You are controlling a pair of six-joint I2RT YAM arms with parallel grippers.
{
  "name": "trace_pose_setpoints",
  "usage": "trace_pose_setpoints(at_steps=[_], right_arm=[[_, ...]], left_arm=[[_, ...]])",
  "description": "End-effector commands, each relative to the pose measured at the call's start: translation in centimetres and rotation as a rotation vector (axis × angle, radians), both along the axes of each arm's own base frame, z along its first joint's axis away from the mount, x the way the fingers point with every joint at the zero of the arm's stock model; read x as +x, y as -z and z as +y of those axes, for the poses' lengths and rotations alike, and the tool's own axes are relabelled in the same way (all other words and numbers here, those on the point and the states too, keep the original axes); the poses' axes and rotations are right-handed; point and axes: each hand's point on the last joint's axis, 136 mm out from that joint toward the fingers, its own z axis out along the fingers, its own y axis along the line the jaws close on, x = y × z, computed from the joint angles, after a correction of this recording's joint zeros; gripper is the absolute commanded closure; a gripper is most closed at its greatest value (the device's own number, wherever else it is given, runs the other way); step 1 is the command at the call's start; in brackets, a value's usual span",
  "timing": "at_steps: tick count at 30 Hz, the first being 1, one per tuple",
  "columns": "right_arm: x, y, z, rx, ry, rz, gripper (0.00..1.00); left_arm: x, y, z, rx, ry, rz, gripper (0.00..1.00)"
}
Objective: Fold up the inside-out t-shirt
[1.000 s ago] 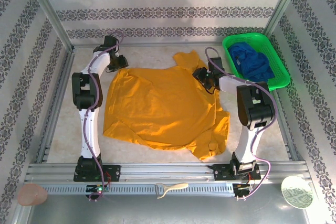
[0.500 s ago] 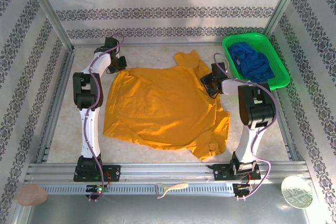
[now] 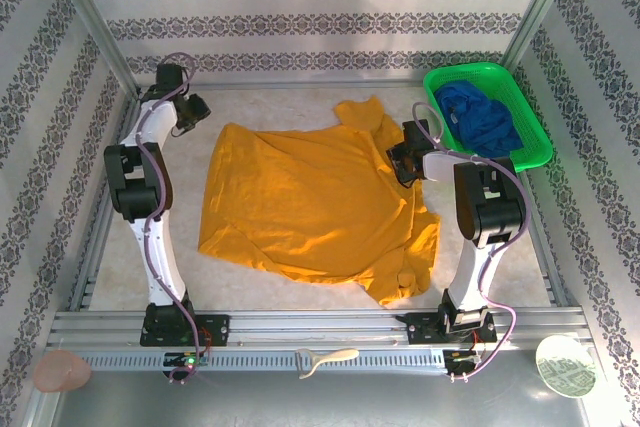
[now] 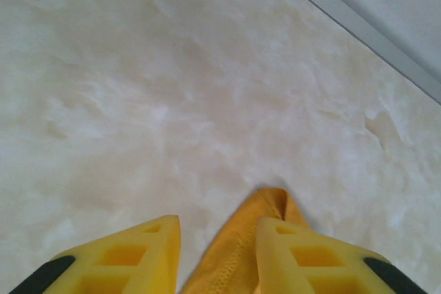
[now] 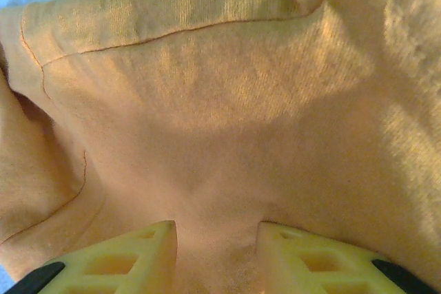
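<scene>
The inside-out t-shirt (image 3: 310, 202), mustard yellow and plain, lies spread on the pale table, with a sleeve turned up at the back and its near right corner rumpled. My left gripper (image 3: 193, 112) is at the shirt's far left corner. In the left wrist view that gripper (image 4: 217, 224) stands open. A hemmed tip of the shirt (image 4: 241, 246) lies between the fingers against the right one, with bare table beside the left finger (image 4: 148, 239). My right gripper (image 3: 398, 159) is on the shirt's right shoulder. Up close, the right gripper (image 5: 217, 228) has smooth cloth (image 5: 227, 101) between its fingers.
A green basket (image 3: 440, 77) holding a deep-blue garment (image 3: 480, 117) stands at the back right. Metal frame rails run along the table's sides. On the near ledge lie a cream brush (image 3: 325, 359), a pink object (image 3: 60, 369) and a white disc (image 3: 565, 365).
My left arm swung left toward the back left corner, and the shirt's far left corner stayed about where it was. My right gripper moved slightly right onto the shoulder and its jaws narrowed.
</scene>
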Motion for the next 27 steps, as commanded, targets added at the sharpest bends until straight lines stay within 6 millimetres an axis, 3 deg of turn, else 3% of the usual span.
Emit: trace_pose_setpoints(at_steps=[1,6,12,16,20,27], right_arm=[[-2.4,2.2,-2.0,-0.058,0.053,0.119,0.60],[-2.1,2.2,-1.7,-0.046,0.046,0.115,0.60],[-1.7,2.0,-1.6,-0.037,0.041,0.105,0.60],[-1.1,1.9,-1.1,-0.029,0.029,0.103,0.58],[0.3,1.5,-0.4,-0.027,0.020,0.111,0.55],[4.8,0.9,1.9,0.013,0.002,0.120,0.53]], left_arm=[[0.4,-0.6,-1.3,-0.042,0.021,-0.040,0.62],[0.6,0.3,-5.2,-0.057,0.139,-0.009,0.58],[-1.5,1.5,-12.3,-0.093,0.242,0.015,0.58],[-3.4,4.7,-15.0,-0.217,0.195,0.033,0.58],[-3.0,8.0,-14.6,-0.260,0.129,0.086,0.58],[0.7,9.3,-10.1,-0.259,-0.006,0.083,0.59]])
